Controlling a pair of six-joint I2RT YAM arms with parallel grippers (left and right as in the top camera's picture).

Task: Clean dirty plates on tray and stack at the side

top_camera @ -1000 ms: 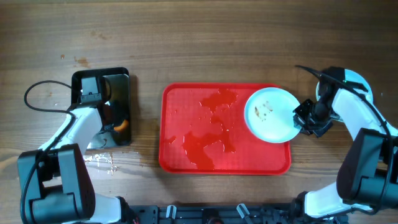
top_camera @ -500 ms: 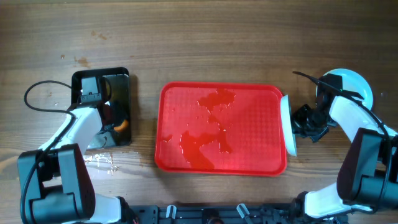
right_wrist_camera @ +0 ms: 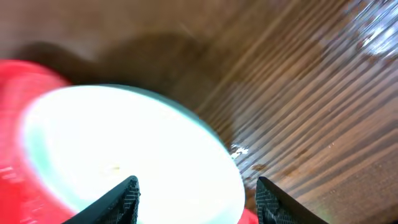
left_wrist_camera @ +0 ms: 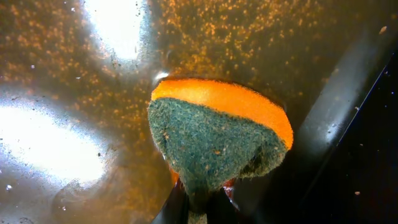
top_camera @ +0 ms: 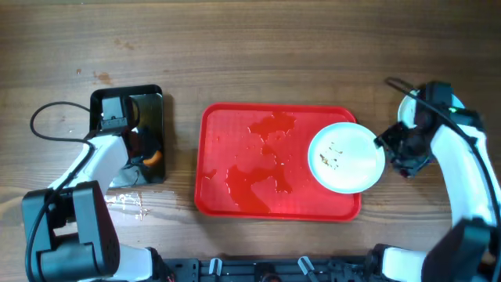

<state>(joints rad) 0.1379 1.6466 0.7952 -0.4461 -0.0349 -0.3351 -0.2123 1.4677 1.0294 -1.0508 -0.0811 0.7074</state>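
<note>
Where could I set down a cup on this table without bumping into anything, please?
Free: the bare wood along the far edge of the table, and the strip between the black pan and the tray. The tray's left half is unoccupied but wet. Crowded: the tray's right end, where a plate lies beside the open right gripper.

No legible text, label, brand, number or sign in any view: none on the tray (top_camera: 223,129), the plate (top_camera: 354,145), the black pan (top_camera: 151,103), the sponge (left_wrist_camera: 214,140) or the table (top_camera: 274,55).
</note>
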